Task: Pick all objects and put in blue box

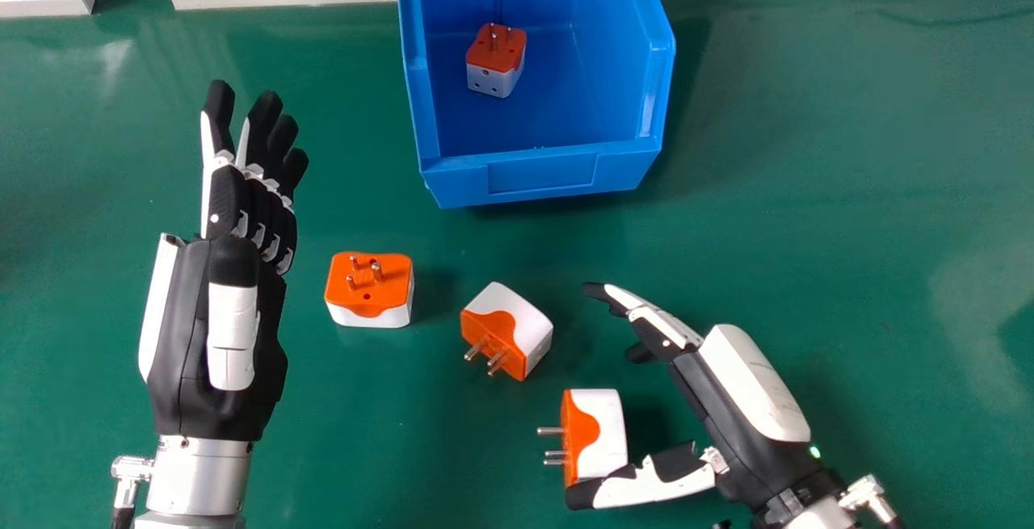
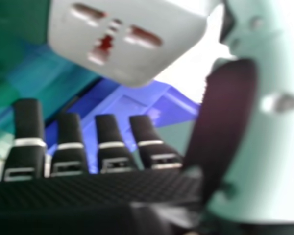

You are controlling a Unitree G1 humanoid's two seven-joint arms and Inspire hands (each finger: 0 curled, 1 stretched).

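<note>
The plug adapter nearest the right hand, a white block with an orange face [image 1: 606, 436], lies on its side on the bench, its metal pins pointing to the robot's left; it sits in the gap of the right hand [image 1: 751, 384], the thumb along its near side, the fingers reaching forward beyond it and a little to its right; that hand is wide open, fingers nearly straight, with nothing gripped, and whether the thumb touches the block cannot be told; in the right hand view the adapter's slotted white face [image 2: 127, 44] hangs over between fingertips and thumb, so the hand seems placed this way to close on the smooth body and keep off the pins; farther forward and left lies a tilted white-and-orange adapter [image 1: 525, 323], and beyond it to the left another with its orange face and pins up [image 1: 370, 283], both probably waiting their turn; the deep blue plastic box [image 1: 541, 174] stands ahead with its low front toward the robot, likely for an easy drop, and one orange-and-white adapter [image 1: 495, 77] is already inside; the left hand [image 1: 182, 351] rests over the left of the green bench [image 1: 808, 190], fingers extended and holding nothing.
</note>
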